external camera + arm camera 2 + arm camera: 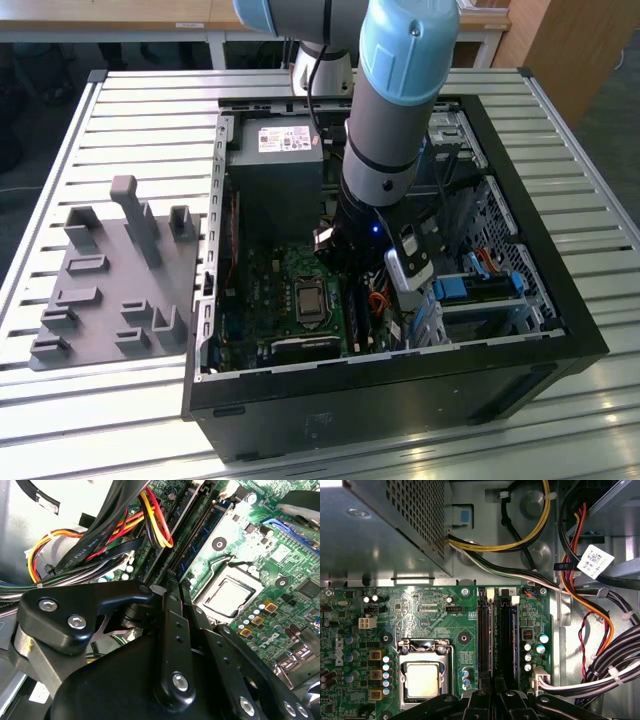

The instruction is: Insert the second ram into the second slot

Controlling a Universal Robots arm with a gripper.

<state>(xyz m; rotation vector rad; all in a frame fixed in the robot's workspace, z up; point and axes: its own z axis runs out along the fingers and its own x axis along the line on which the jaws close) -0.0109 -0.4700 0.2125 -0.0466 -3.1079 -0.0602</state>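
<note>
Hand (pixel 492 692) low over motherboard (pixel 420 615), fingers closed narrow above the RAM slots (pixel 497 635); CPU socket (pixel 422 677) at 9 o'clock of slots.

Even daylight, dim inside the case (pixel 560 300); sharp wrist views, glare on the power supply (pixel 365 545).

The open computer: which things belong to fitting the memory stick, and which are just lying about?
Part of the job: gripper, memory slots, motherboard.
Just lying about: grey fixture plate, power supply, cable bundle, processor.
</note>
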